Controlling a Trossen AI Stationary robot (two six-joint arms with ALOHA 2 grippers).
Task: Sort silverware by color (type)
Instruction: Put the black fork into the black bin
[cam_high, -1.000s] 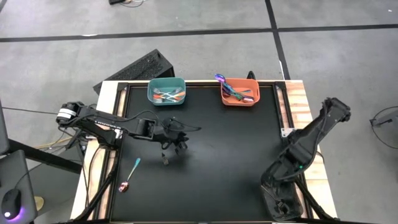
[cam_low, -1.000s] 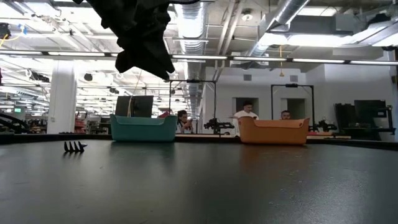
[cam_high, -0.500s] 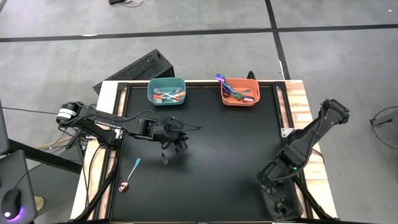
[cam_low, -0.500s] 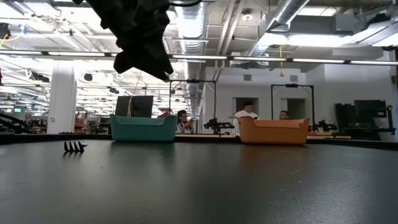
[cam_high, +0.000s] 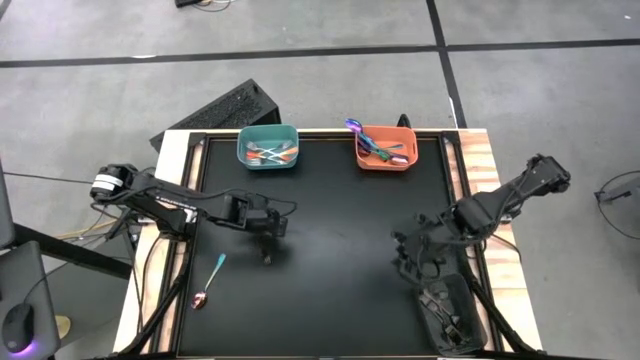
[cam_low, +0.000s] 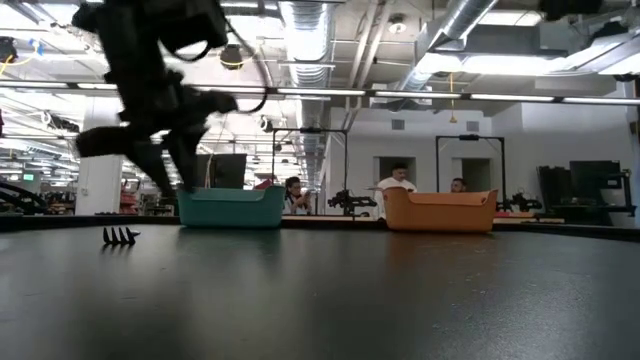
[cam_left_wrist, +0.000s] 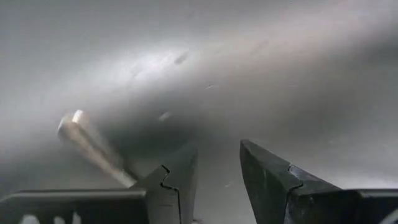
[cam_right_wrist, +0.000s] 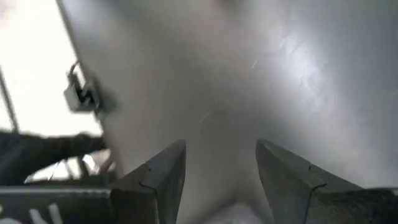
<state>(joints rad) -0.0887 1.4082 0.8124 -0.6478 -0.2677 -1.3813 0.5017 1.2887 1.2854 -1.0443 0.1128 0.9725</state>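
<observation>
Meanwhile the left claw (cam_high: 268, 232) has dropped, parted and empty, beside a fork (cam_high: 267, 258); the right claw (cam_high: 408, 262) swung inward, open.

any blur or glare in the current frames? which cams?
Low view: left gripper smeared by motion blur, while the fork on the table stays crisp. Left wrist view: soft glare on the tabletop, nearby handle out of focus. Right wrist view: blurred throughout, washed out at one edge.

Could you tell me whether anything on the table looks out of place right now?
Yes: a teal-handled spoon lies loose near the table's front left edge, and a dark fork lies just below the left tool, both outside the bins.
</observation>
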